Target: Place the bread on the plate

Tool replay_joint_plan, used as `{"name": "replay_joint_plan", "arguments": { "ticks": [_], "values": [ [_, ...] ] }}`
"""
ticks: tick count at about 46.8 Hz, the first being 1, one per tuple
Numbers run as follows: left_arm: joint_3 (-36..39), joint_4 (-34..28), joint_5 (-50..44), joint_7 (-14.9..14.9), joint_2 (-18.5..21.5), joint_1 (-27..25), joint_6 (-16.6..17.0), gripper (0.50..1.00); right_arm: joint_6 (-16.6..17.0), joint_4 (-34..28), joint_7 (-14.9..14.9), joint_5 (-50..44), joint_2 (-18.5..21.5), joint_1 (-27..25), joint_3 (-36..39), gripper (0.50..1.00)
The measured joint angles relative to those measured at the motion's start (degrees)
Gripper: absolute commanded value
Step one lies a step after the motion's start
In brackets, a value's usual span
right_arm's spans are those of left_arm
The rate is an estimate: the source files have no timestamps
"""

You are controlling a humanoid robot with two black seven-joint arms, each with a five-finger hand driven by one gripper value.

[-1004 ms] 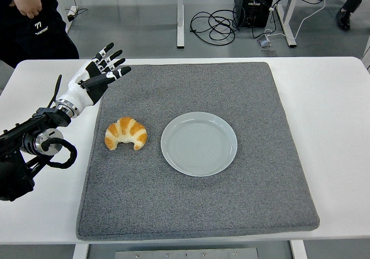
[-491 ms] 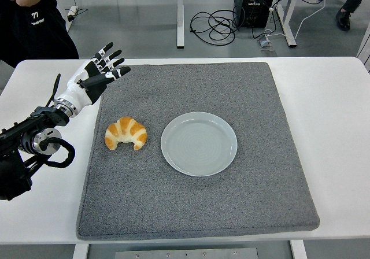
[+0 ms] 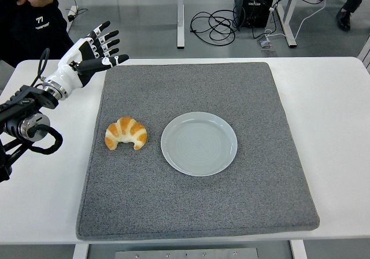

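- The bread [image 3: 126,133], a golden croissant, lies on the grey mat [image 3: 191,213] toward the mat's left edge, about midway between its far and near edges, horns pointing to the near edge.
- The plate [image 3: 199,143] sits just right of the bread on the mat, near its middle; the two are close but do not touch, and the plate holds nothing.
- The left hand [image 3: 92,51] hangs in the air over the table's far left part, by the mat's far left corner, well apart from the bread.
- Its fingers [image 3: 107,40] are spread wide and hold nothing; the palm faces roughly toward the mat.
- The right arm is out of view.
- A person in dark clothes stands beyond the table's far left corner, clear of the mat.
- Step in hand, as I judge it: the reach. Nothing is grasped and the bread is not on the plate, so the whole task remains.
- The next move calls for bringing the left hand toward the near edge and down over the bread, with the fingers kept open until they straddle it.
- The grasp probably wants a light close across the bread's middle, since a croissant is soft and would crush or flake under a hard squeeze.
- After that, a short lift and carry to the right should put it over the plate, and a low release should keep it from rolling off.
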Motion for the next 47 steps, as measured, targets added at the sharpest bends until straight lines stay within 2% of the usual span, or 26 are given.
{"name": "replay_joint_plan", "arguments": {
  "ticks": [4,12,21,30,38,47],
  "values": [
    [1.2,-3.4,2.8,0.9,2.7,-1.6,0.1,0.952,0.0,0.0,0.0,0.0,0.0,0.0,0.0,1.000],
    [10.0,-8.6,5.0,2.5,8.0,-9.0,0.0,0.952,0.0,0.0,0.0,0.0,0.0,0.0,0.0,1.000],
    [20.5,-11.0,6.3,2.6,11.6,-18.2,0.0,0.952,0.0,0.0,0.0,0.0,0.0,0.0,0.0,1.000],
    [29.7,-16.4,13.6,2.6,14.6,-27.0,0.0,0.952,0.0,0.0,0.0,0.0,0.0,0.0,-0.1,1.000],
    [32.6,-22.0,20.1,3.3,17.3,-31.1,-0.1,0.952,0.0,0.0,0.0,0.0,0.0,0.1,-0.1,1.000],
    [33.8,-22.9,27.2,4.7,17.9,-31.8,-0.4,0.952,0.0,0.0,0.0,0.0,0.0,0.4,-0.1,1.000]
  ]
}}
